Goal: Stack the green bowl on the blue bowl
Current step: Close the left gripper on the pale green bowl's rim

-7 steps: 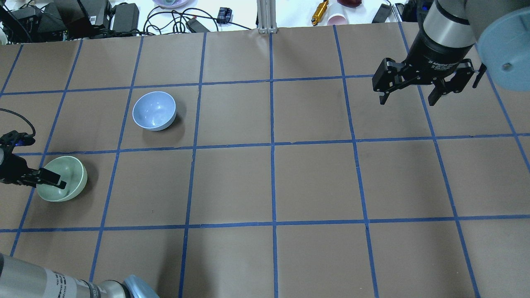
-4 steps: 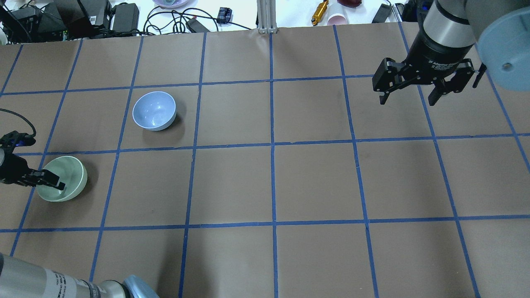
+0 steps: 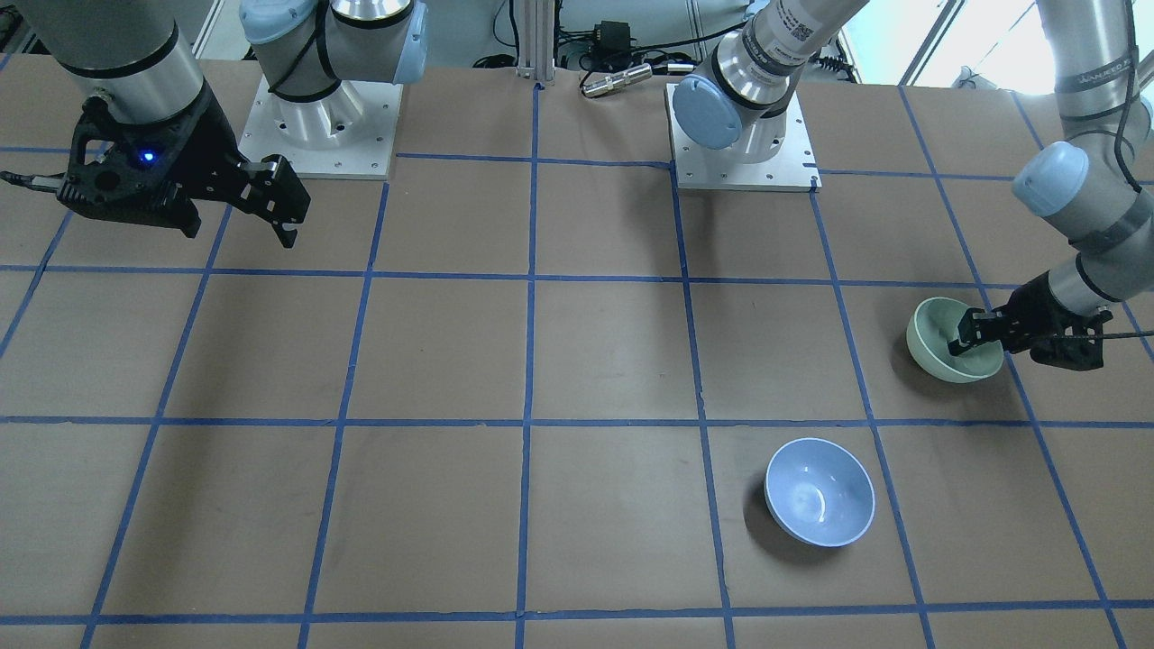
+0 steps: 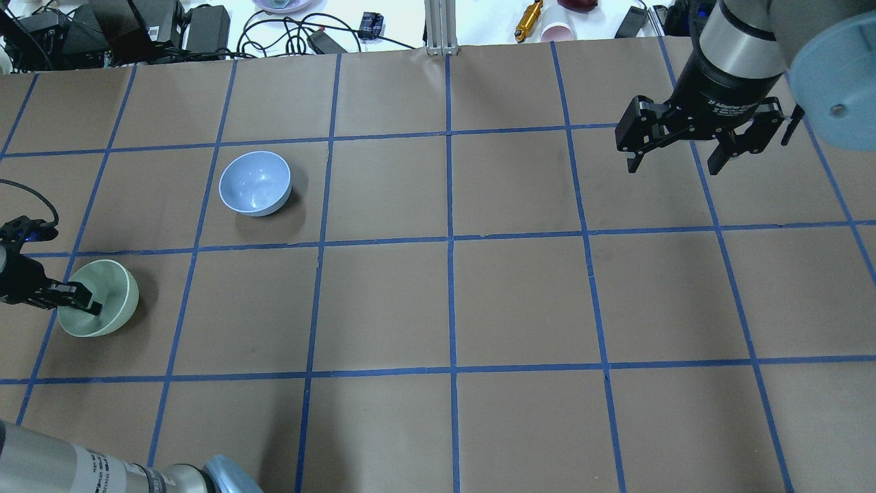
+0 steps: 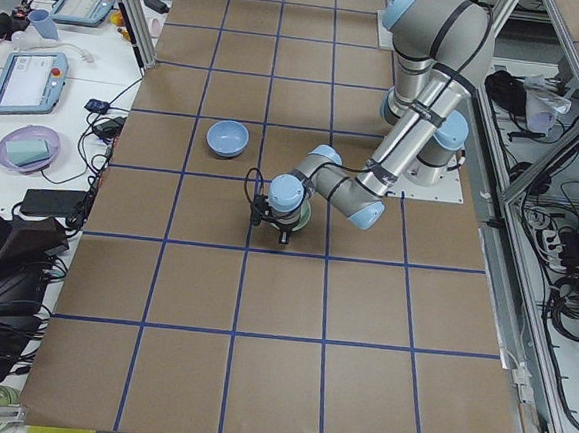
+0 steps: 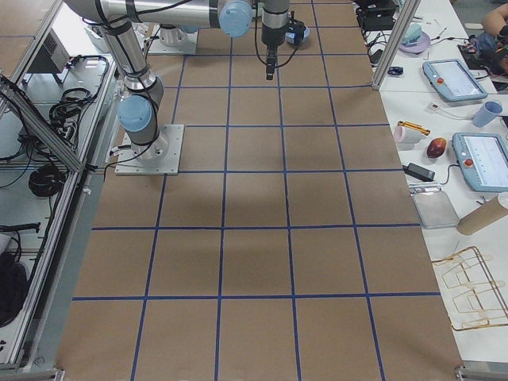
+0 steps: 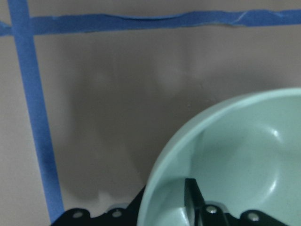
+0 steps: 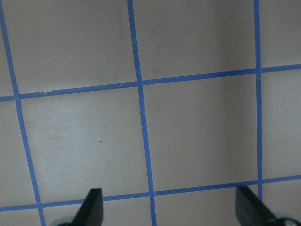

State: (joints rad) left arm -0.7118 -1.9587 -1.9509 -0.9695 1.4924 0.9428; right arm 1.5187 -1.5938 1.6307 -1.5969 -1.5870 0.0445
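Green bowl [image 4: 113, 294] and blue bowl [image 4: 254, 183] look smooth, glossy; the tabletop [image 4: 520, 294] is matt brown paper, gridded with blue tape [image 4: 449, 205]

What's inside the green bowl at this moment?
One finger of the left gripper reaches inside the green bowl, at its rim; otherwise nothing shows. The spot beneath the finger is covered.

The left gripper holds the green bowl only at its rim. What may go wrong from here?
1. The left gripper pinches the glossy green bowl at one rim spot, one finger inside; the bowl looks tilted, so it may swing or slip out.
2. The blue bowl stands loose and apart; a tilted or off-centre release might strike its rim and push it aside.
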